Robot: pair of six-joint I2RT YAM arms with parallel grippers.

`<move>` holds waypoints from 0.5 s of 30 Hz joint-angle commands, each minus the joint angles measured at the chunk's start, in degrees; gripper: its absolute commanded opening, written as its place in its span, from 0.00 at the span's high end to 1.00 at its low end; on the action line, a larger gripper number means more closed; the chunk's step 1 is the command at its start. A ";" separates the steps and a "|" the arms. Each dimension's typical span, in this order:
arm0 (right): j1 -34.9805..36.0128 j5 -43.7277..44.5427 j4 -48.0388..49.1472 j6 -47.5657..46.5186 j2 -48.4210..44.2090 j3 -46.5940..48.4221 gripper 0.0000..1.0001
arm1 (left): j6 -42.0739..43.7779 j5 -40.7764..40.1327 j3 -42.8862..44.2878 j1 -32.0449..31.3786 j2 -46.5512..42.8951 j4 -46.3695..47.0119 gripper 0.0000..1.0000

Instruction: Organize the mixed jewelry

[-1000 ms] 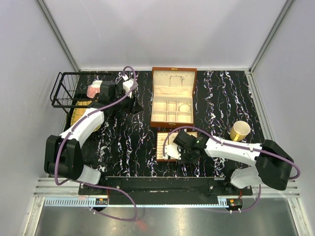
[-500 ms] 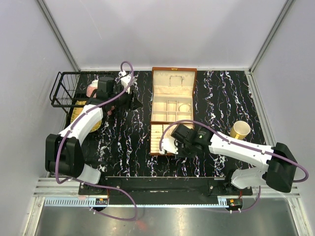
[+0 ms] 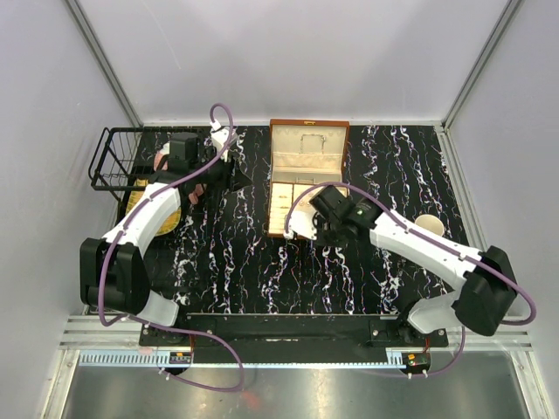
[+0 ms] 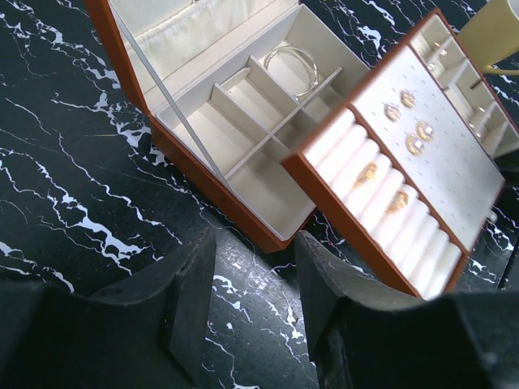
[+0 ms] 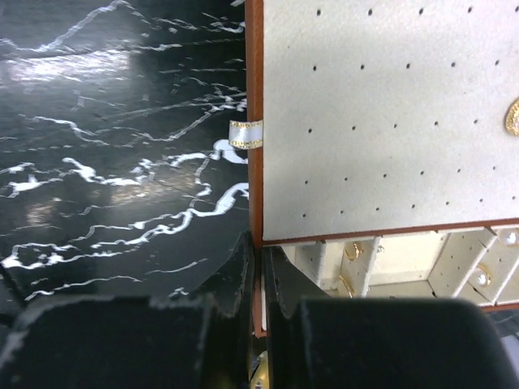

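Note:
The brown jewelry box [image 3: 307,150] stands open at the back middle, and a pale bangle [image 4: 292,63] lies in one of its compartments. My right gripper [image 3: 306,223] [image 5: 260,247] is shut on the brown wall of the box's insert tray [image 3: 281,209] [image 4: 405,162], holding it over the box's front part. In the tray sit mixed jewelry pieces: gold rings [image 4: 366,173] in the rolls, round earrings [image 4: 413,134] on the perforated pad, and small gold pieces [image 5: 353,251] in the side cells. My left gripper [image 3: 234,177] [image 4: 255,247] hangs open over the marble, left of the box, holding nothing.
A black wire basket [image 3: 112,161] holding a pink item sits at the back left, with a yellow plate [image 3: 140,205] just in front of it. The yellow cup [image 3: 430,225] stands right of the box, partly behind my right arm. Walls close in the black marble table [image 3: 227,262].
My right gripper has carried the tray from the table's front middle back to the box. My left arm has shifted slightly backward, gripper still open.

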 commanded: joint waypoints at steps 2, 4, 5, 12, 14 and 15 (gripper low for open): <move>-4.45 -2.05 5.23 -7.86 4.45 5.61 1.00 | -0.23 3.27 2.90 1.10 0.39 1.37 0.53; -5.94 -2.67 6.28 -8.83 6.04 7.27 1.00 | -1.37 4.41 3.34 1.19 0.92 1.98 0.53; -6.38 -3.02 6.37 -9.53 7.53 8.07 1.00 | -1.82 4.68 3.34 1.10 1.01 2.24 0.53; -9.81 -4.42 6.29 -12.53 12.81 13.08 1.00 | -6.21 2.67 3.78 0.75 0.92 5.49 0.53; -10.78 -4.86 6.20 -13.23 13.86 14.31 1.00 | -6.56 2.22 3.96 0.57 0.83 5.67 0.53; -11.04 -4.87 6.20 -13.49 14.22 14.66 1.00 | -6.65 1.61 4.04 0.57 0.83 5.94 0.54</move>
